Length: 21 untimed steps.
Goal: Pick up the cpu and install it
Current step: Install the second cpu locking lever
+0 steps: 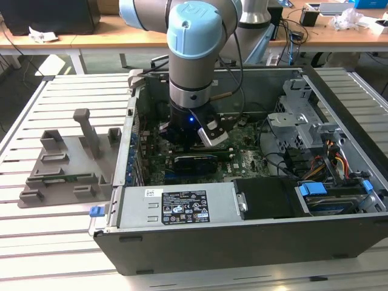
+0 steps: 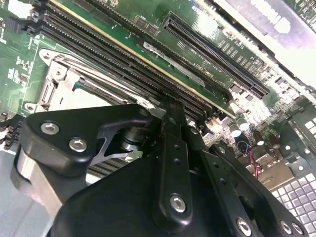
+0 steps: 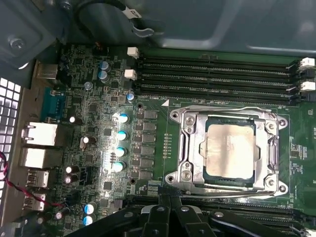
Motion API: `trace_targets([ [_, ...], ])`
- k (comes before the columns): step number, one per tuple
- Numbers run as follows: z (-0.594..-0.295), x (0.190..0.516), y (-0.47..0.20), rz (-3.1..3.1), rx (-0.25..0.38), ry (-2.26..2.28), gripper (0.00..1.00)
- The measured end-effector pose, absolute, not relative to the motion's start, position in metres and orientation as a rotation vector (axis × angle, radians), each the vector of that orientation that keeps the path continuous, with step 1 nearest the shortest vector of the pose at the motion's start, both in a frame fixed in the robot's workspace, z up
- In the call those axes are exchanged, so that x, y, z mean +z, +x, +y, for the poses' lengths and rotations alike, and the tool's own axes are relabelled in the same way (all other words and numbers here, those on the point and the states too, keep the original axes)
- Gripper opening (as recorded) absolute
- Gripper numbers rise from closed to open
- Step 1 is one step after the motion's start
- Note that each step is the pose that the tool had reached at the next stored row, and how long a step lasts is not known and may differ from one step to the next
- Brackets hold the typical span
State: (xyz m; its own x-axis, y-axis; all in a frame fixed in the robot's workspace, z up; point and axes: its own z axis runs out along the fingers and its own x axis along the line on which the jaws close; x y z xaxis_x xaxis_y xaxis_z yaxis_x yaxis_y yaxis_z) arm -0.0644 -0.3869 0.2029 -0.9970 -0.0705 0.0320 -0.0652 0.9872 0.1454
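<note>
Silvery chip (image 3: 231, 150) is already lying inside the metal socket frame (image 3: 183, 148) at centre right of the first wrist view, while the gripper (image 3: 170, 200), fingers pressed together and holding nothing, is hovering just beside it, so seating looks done.

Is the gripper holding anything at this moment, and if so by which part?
Nothing is held. The cpu sits in the socket frame, and the gripper carries nothing.

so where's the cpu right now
In the first wrist view the cpu lies flat inside the metal socket frame on the motherboard, between the rows of memory slots and the claw's black links.
</note>
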Motion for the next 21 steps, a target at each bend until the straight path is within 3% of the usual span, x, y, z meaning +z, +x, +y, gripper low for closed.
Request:
trace_targets([
  [8, -0.382, 0.203, -0.058, -3.093, -0.237, 0.106, 0.11],
  [14, -0.381, 0.203, -0.058, -3.088, -0.314, 0.108, 0.11],
  [21, -0.380, 0.245, -0.058, -3.088, -0.313, 0.108, 0.11],
])
